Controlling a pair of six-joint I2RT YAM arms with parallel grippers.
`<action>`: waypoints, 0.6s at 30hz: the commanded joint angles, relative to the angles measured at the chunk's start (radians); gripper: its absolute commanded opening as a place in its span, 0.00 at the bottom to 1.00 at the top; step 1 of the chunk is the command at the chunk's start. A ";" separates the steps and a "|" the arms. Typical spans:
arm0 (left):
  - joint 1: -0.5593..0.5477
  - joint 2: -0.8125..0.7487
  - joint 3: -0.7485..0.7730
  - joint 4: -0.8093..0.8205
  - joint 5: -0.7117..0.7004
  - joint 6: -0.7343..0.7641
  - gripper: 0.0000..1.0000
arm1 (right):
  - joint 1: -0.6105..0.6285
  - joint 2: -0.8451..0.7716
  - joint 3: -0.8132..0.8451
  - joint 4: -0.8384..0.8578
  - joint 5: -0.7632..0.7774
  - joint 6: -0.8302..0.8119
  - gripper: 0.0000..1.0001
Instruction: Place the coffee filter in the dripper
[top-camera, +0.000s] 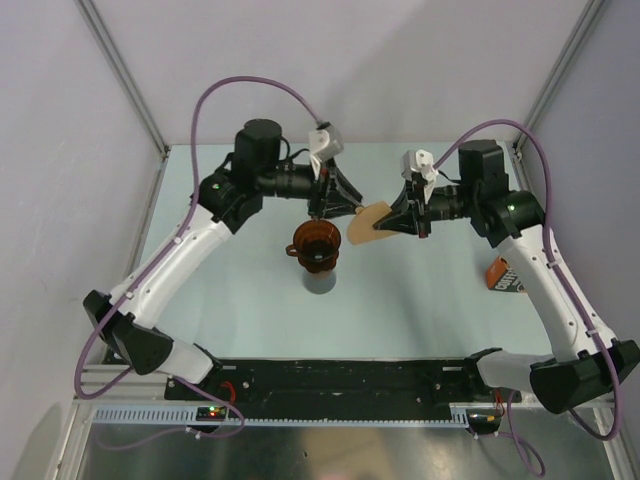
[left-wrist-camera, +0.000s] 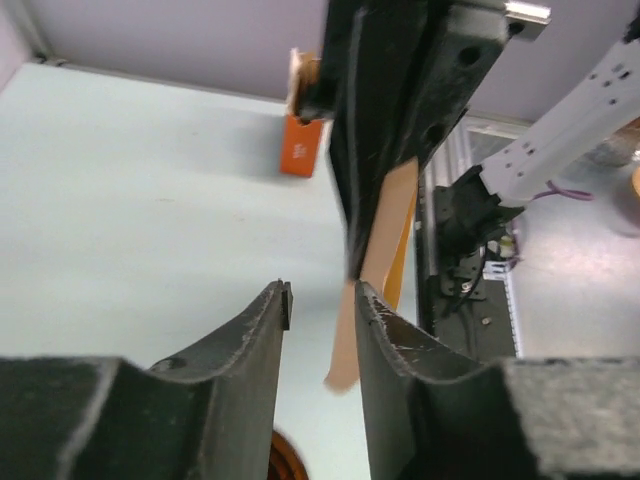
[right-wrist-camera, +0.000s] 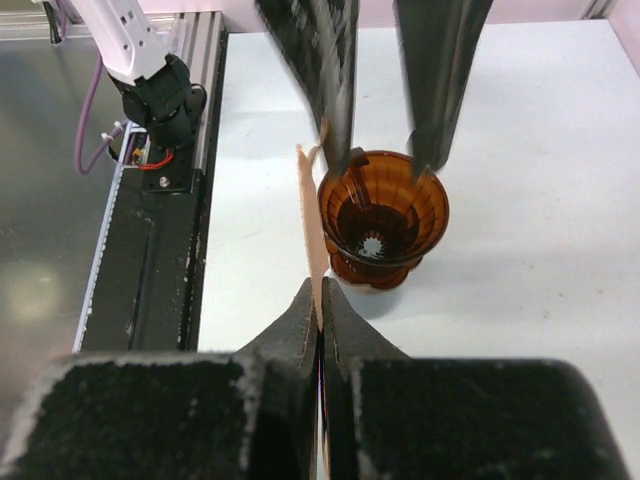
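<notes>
- Top view: bright, soft, even light; the table (top-camera: 420, 300) carries only faint shadows.
- Left wrist view: the near left gripper (left-wrist-camera: 322, 305) is out of focus.
- Right wrist view: the dripper (right-wrist-camera: 383, 218) is sharp and glows; the left gripper smears; dull glare lies on the metal sheet (right-wrist-camera: 45, 260).

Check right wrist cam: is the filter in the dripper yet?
No, the coffee filter is pinched flat in the right hand, beside the dripper, whose cone is empty.

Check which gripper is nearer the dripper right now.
Left. The left gripper hangs open well above the dripper, off to its back right. The right gripper is off to the dripper's right, shut on the coffee filter.
</notes>
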 joint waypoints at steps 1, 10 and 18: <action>0.091 -0.105 -0.041 0.014 0.000 0.009 0.47 | -0.035 -0.045 -0.018 -0.054 -0.053 -0.120 0.00; 0.134 -0.192 -0.104 -0.008 0.033 0.059 0.62 | -0.041 -0.060 -0.028 -0.124 -0.059 -0.294 0.00; 0.054 -0.148 -0.061 -0.009 0.062 0.063 0.57 | 0.000 -0.054 -0.029 -0.112 -0.044 -0.324 0.00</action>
